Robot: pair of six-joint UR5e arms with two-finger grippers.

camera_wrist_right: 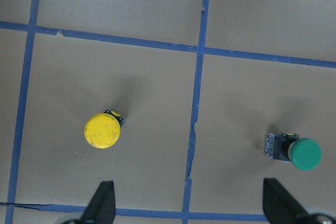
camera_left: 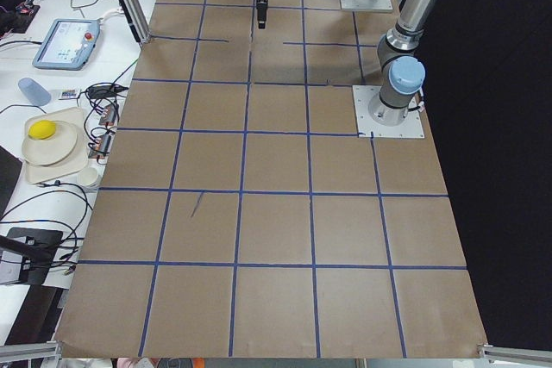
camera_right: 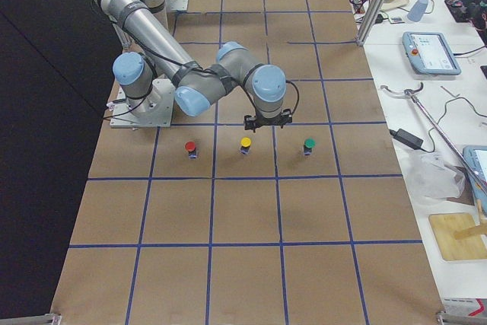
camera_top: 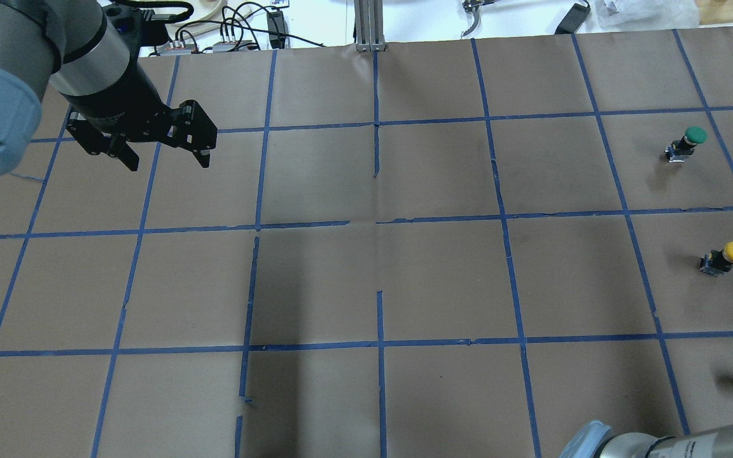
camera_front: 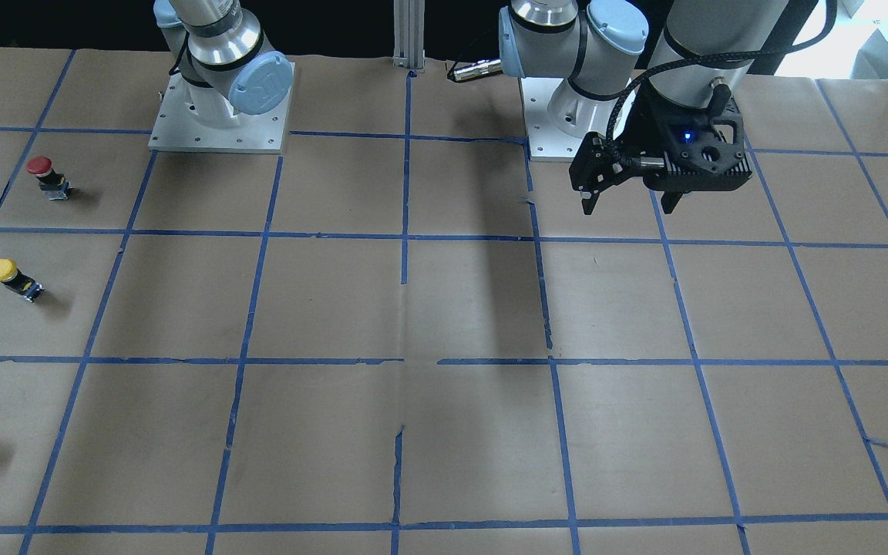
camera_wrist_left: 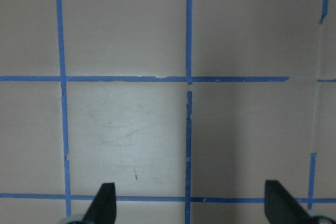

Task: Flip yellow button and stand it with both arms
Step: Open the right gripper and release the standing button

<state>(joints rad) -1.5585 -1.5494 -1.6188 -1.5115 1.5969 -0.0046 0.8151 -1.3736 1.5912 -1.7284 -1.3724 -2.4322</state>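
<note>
The yellow button (camera_wrist_right: 102,129) stands cap up on the brown paper, at the robot's far right (camera_top: 726,256) (camera_front: 12,277) (camera_right: 245,144). My right gripper (camera_wrist_right: 190,203) is open and empty; it hangs above the button and the square beside it, and the button lies near its left fingertip (camera_wrist_right: 102,203) in the wrist view. In the exterior right view the right gripper (camera_right: 266,122) is just behind the button. My left gripper (camera_top: 168,163) is open and empty, high over bare paper at the far left (camera_front: 629,208) (camera_wrist_left: 190,205).
A green button (camera_wrist_right: 296,152) (camera_top: 688,143) stands one square beyond the yellow one. A red button (camera_front: 47,177) (camera_right: 190,147) stands one square nearer the robot. Blue tape lines grid the paper. The two arm bases (camera_front: 220,116) stand at the table's back.
</note>
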